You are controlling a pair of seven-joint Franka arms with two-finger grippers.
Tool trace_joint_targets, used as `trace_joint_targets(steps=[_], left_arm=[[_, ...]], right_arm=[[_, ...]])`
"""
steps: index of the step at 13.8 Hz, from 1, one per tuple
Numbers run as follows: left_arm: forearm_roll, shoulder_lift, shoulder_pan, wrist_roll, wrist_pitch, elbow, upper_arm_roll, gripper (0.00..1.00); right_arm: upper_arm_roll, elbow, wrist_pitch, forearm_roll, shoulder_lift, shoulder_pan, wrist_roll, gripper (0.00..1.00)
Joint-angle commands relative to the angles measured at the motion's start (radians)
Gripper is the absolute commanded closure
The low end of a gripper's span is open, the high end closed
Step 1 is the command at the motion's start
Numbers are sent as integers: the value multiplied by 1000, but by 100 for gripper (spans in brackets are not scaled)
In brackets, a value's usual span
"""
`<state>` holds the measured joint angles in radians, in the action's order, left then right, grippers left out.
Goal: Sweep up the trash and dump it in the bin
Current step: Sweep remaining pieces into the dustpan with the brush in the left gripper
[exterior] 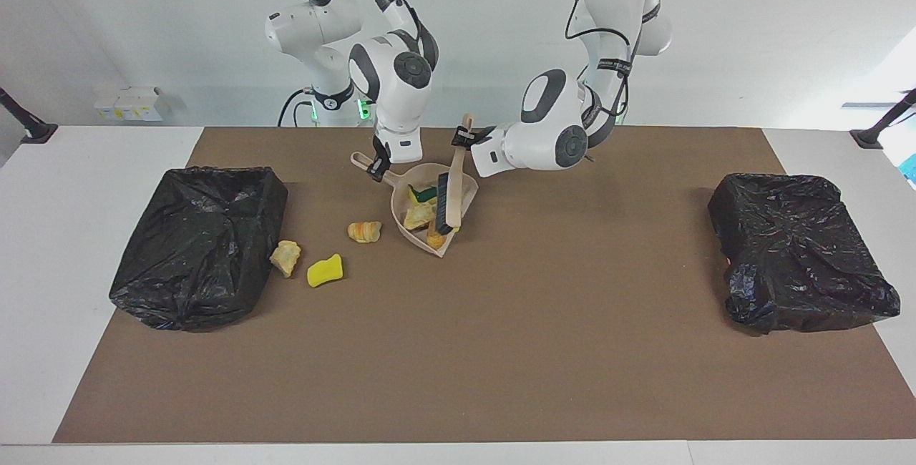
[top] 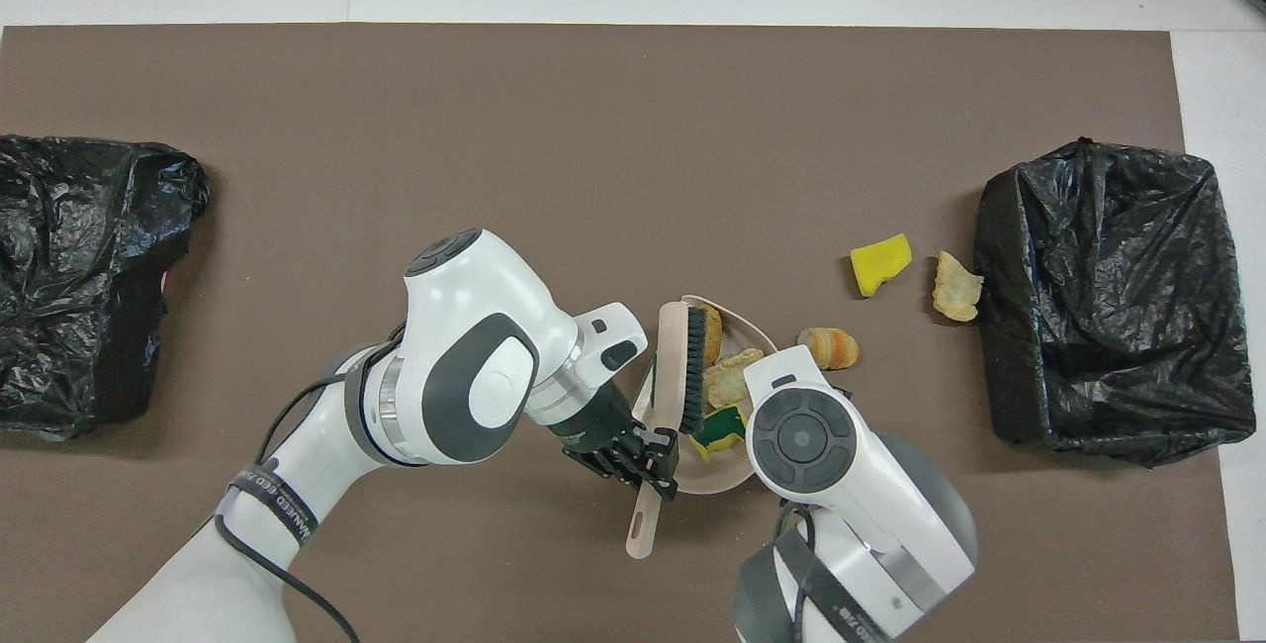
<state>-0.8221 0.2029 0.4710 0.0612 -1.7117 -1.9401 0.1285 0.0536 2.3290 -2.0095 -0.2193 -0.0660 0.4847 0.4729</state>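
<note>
four bits of trash are heaped in the dustpan, its handle gripped by the right gripper. the brush is gripped above them by the left gripper. if the dustpan is tipped, bits could be spilled.
</note>
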Motion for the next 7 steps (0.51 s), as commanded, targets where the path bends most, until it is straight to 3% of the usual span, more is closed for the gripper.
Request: trace_joint_targets(steps=[1,4,7], left_arm=[[63,-37,-52,25,40,-11,-3,100],[194,-45,-78,29,66,-8,-4,100],[392,-106,-48,136,118,-34,-1,100]], right_arm=[[0,0,-12,-5,9,5,-10,100],[0,-5,-5,-5,9,6,-11,100],[0,-10,-12,-9,6,5,-10,100]])
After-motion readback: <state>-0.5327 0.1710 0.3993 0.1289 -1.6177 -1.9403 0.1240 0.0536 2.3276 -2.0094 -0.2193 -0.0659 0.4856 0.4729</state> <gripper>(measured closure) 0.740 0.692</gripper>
